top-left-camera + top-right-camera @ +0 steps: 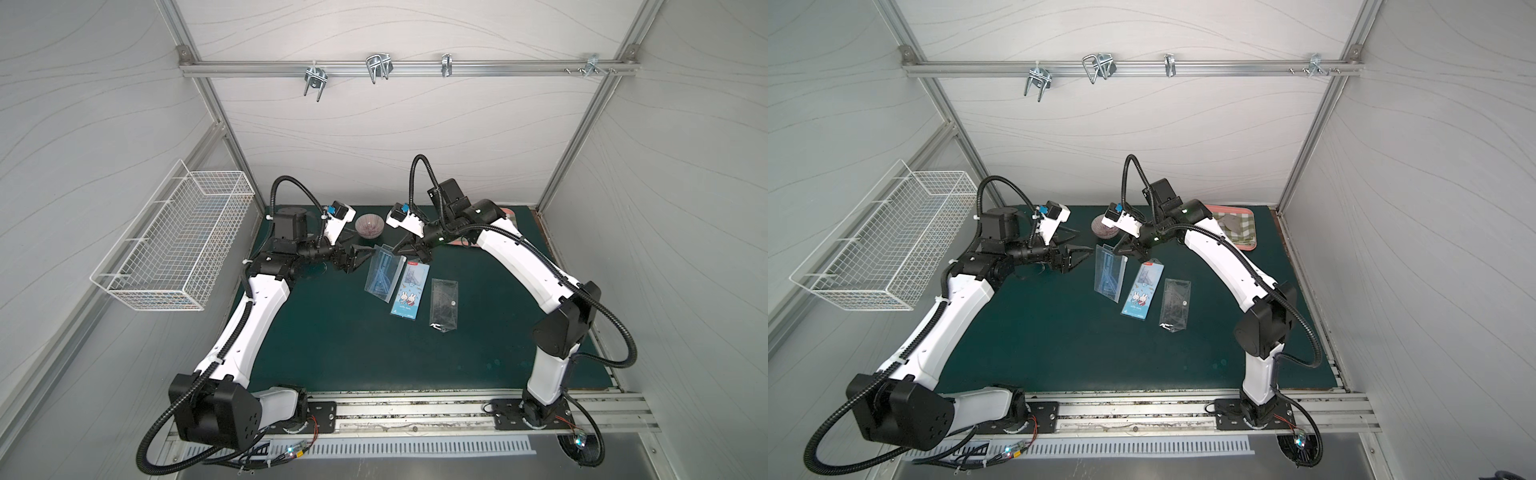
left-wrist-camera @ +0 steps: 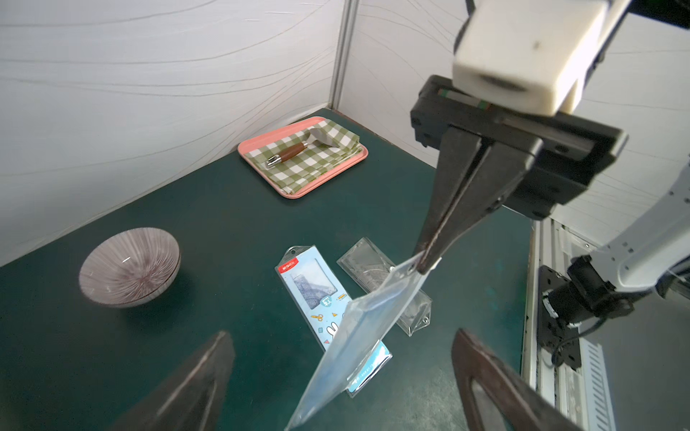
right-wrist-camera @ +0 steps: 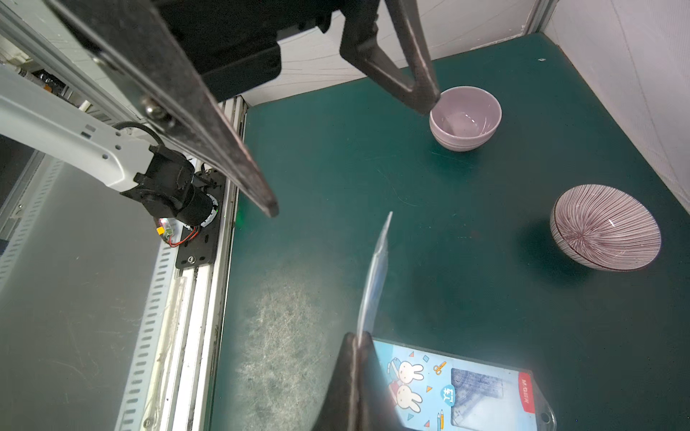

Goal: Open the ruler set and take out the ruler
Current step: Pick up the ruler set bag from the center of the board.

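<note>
Three white wavy-grained walls (image 1: 374,137), matte dark-green bench (image 1: 332,332), right fingers (image 2: 446,194) clamped on a glossy clear ruler sleeve (image 2: 366,328), left fingers (image 2: 186,388) spread apart, empty.

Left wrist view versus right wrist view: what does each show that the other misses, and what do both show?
Only the left wrist view: the pink tray with its checked cloth and wooden-handled tool, and the clear case lying flat. Only the right wrist view: the lilac bowl. Both: the striped bowl, the rabbit card and the clear sleeve pinched in the shut right gripper.
</note>
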{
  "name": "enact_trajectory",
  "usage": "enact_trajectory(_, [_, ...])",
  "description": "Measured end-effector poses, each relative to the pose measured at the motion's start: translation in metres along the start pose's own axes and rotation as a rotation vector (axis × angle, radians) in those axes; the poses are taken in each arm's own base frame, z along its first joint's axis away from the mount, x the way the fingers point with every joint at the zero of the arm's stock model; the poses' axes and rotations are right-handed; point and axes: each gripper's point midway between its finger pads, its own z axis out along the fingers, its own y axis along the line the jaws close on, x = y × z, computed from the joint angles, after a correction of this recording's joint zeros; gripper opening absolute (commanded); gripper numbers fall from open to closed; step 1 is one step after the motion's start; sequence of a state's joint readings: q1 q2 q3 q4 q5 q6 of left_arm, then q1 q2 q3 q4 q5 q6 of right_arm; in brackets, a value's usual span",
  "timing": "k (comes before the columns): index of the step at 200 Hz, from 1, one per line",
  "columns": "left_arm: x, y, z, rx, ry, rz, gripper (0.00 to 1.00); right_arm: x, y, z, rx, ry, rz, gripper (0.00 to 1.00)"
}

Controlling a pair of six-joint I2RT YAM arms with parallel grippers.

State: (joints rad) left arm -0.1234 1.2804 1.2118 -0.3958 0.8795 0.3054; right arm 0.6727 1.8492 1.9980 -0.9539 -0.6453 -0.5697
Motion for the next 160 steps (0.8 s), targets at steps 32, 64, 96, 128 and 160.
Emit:
enact_trajectory(32, [-0.008, -0.005, 0.006, 0.083, -0.018, 0.053, 0.93, -0.002, 0.005, -0.007, -0.005, 0.011, -0.024, 0.00])
enact_trajectory(64, [-0.009, -0.013, 0.010, 0.156, -0.029, 0.082, 0.92, -0.004, 0.006, -0.010, -0.002, 0.014, -0.039, 0.00])
enact_trajectory(96, [-0.004, -0.018, 0.017, 0.189, -0.014, 0.111, 0.89, -0.004, 0.005, -0.010, 0.003, 0.017, -0.044, 0.00])
enact_trajectory(128, [0.001, -0.020, 0.025, 0.222, -0.006, 0.131, 0.89, -0.009, 0.004, -0.011, 0.006, 0.008, -0.055, 0.00])
enact_trajectory(160, [0.003, -0.020, 0.033, 0.234, 0.004, 0.164, 0.88, -0.012, 0.004, -0.009, -0.007, -0.001, -0.065, 0.00])
